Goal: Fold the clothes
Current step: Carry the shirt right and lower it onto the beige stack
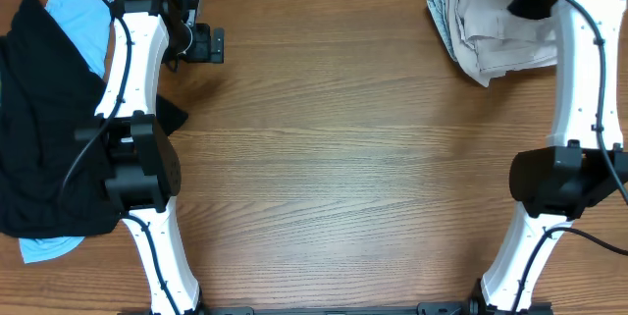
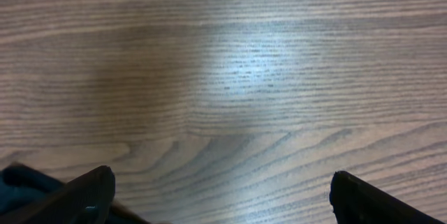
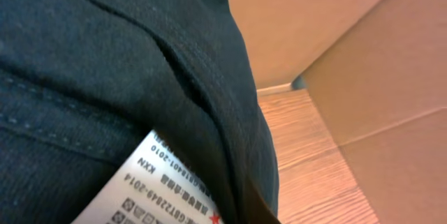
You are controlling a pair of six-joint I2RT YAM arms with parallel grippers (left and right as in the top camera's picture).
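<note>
**Left tool (image 1: 206,45) spread wide, right tool (image 1: 528,3) pressed together at the upper right**

The wood-grain counter (image 1: 343,158) fills most of the overhead frame. Along its left edge lies a large crumpled black garment (image 1: 39,129), with a light-blue piece (image 1: 83,16) showing above and below it. A smaller beige pile (image 1: 491,35) sits in the upper right, beneath the right tool. In the right wrist view, dark fabric (image 3: 105,56) covers the left of the frame, with brown cardboard (image 3: 377,77) at right and a white printed tag (image 3: 150,182) at the bottom. That tool pinches the dark cloth.
</note>
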